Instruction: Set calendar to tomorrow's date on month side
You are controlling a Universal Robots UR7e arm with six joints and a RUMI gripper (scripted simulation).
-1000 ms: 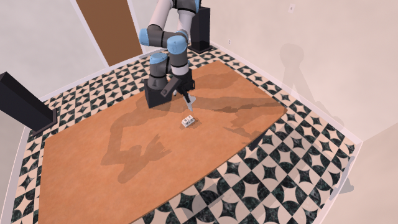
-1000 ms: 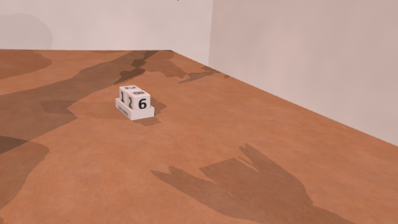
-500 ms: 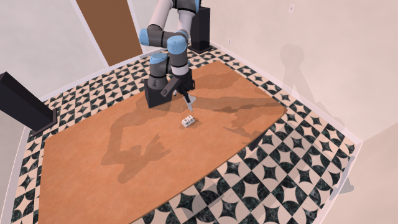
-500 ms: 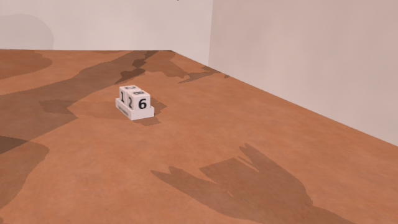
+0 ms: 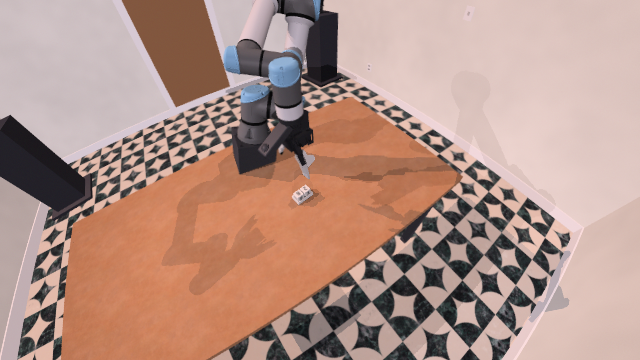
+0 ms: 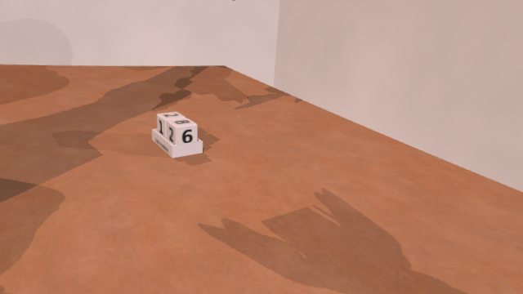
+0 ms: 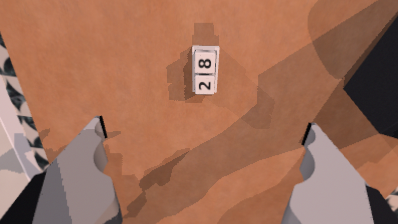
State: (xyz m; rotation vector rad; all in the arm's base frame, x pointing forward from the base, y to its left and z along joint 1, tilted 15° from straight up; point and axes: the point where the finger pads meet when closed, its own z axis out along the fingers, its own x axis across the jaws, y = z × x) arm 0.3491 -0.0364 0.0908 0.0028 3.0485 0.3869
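Observation:
The white tray (image 6: 188,149) (image 7: 205,47) stands on the table, its printed month side facing left in the exterior view. Both cubes sit in it side by side and look flat. The far cube (image 6: 169,115) (image 7: 204,85) shows an upright 1 on the month side and a 2 on top. The near cube (image 6: 187,135) (image 7: 205,63) shows an upright 2 on the month side, an 8 on top and a 6 on its end. That side reads 12. My gripper (image 5: 308,170) (image 7: 203,120) is wide open and empty, above the table and short of the tray. The month's name is too small to read.
The orange-brown table (image 5: 200,210) (image 6: 261,171) carries the arm's base (image 5: 254,156) behind the calendar. Shadows of the arm and gripper fall across the table. The table's edge and the patterned floor (image 7: 15,95) show at the left in the wrist view.

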